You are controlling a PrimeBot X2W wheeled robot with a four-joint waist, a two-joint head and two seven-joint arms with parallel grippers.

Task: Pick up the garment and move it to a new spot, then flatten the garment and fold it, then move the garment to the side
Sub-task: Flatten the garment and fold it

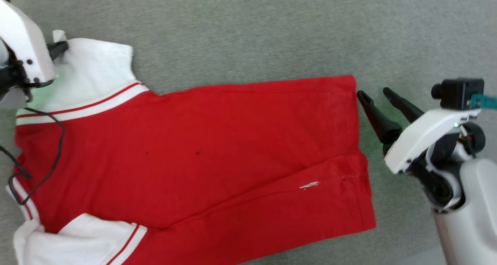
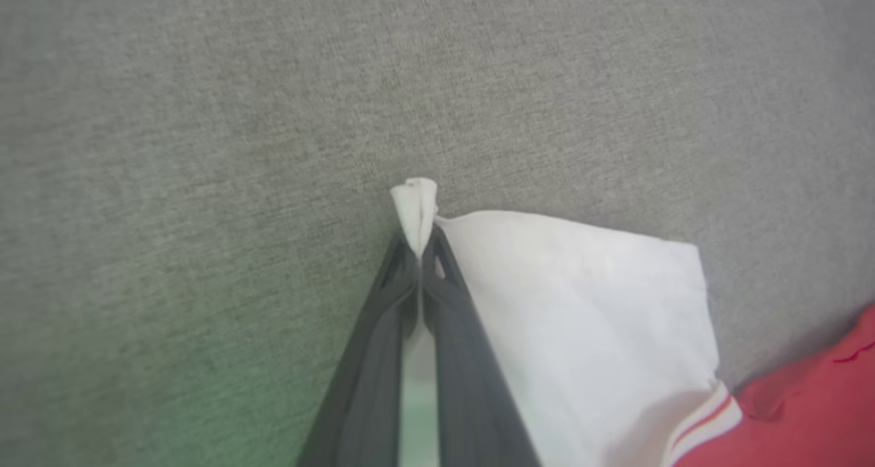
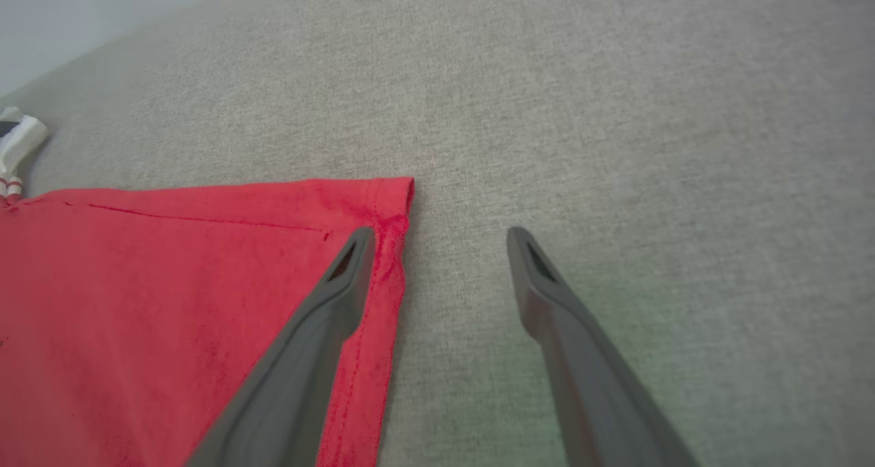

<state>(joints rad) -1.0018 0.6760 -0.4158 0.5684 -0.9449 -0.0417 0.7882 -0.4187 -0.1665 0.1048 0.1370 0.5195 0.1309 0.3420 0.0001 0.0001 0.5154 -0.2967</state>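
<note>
Red jersey spread out on grey cloth, one sleeve corner pinched.
Nearest me, the soft red jersey-style garment with white sleeves and red-and-white striped trim lay spread on the grey woven fabric surface, its near sleeve at the head view's lower left. Beside the hem, my right gripper of two long dark fingers stood apart and empty, one finger over the hem corner and the other over bare surface; I couldn't tell if either touched. Farthest, my left gripper was clamped on the far sleeve at its corner, a white tuft poking past the tips.
</note>
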